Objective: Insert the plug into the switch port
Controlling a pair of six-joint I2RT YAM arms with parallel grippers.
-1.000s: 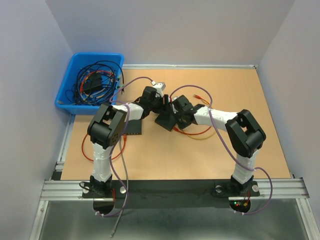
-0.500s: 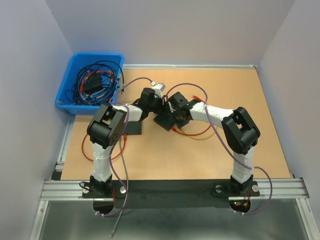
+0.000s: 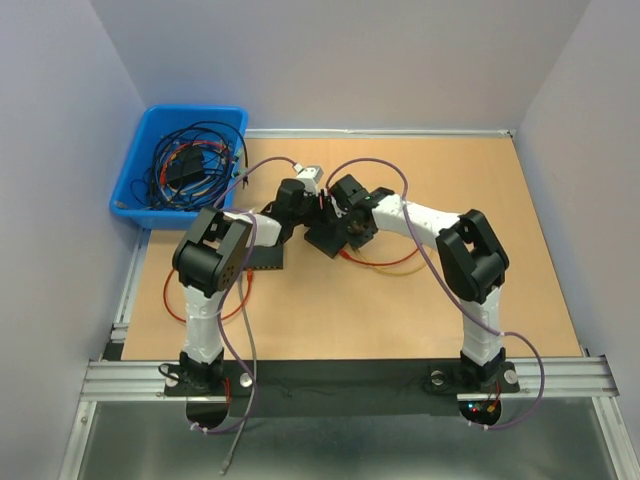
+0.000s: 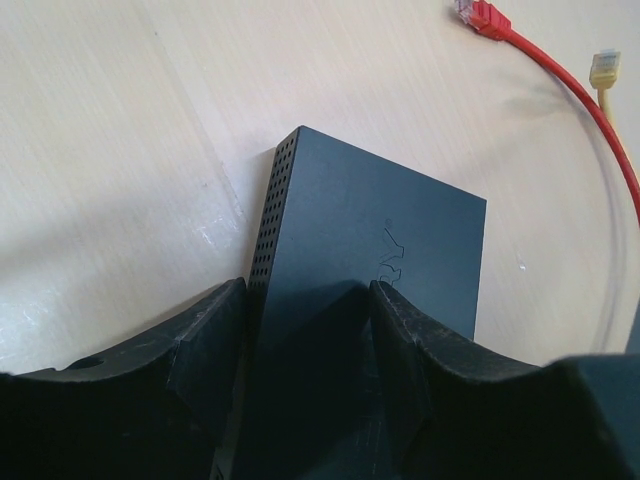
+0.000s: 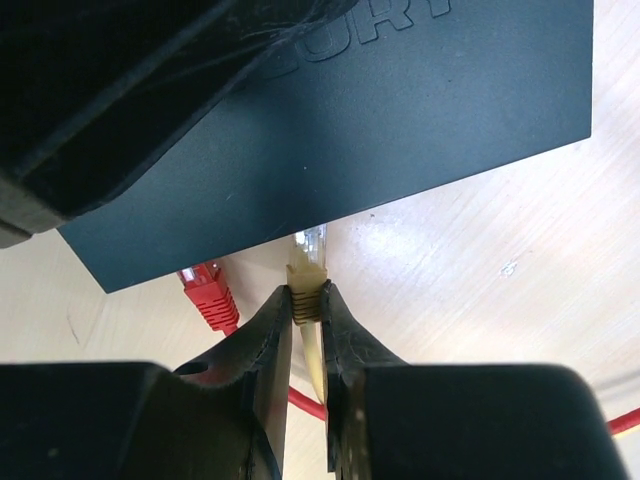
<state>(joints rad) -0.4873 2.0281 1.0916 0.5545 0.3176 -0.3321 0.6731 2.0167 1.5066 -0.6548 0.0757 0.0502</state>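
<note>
The black switch (image 3: 322,241) lies mid-table; it also shows in the left wrist view (image 4: 380,240) and in the right wrist view (image 5: 400,110). My left gripper (image 4: 308,300) is part open at the switch, one finger on its perforated side and one on its top. My right gripper (image 5: 305,297) is shut on the yellow plug (image 5: 304,275). The plug's clear tip touches the switch's lower edge. The ports are hidden. A red plug (image 5: 207,292) lies just left of the yellow one. In the top view the two grippers (image 3: 312,212) (image 3: 343,226) meet over the switch.
A blue bin (image 3: 132,190) with tangled cables stands at the back left. A flat black piece (image 3: 266,260) lies by the left arm. Red cable (image 3: 385,263) loops to the right of the switch. A second red plug (image 4: 483,17) and a second yellow plug (image 4: 604,68) lie beyond the switch.
My right arm has shifted slightly left and still holds the yellow plug by the switch's edge. The left gripper and the switch have shifted slightly to the left.
</note>
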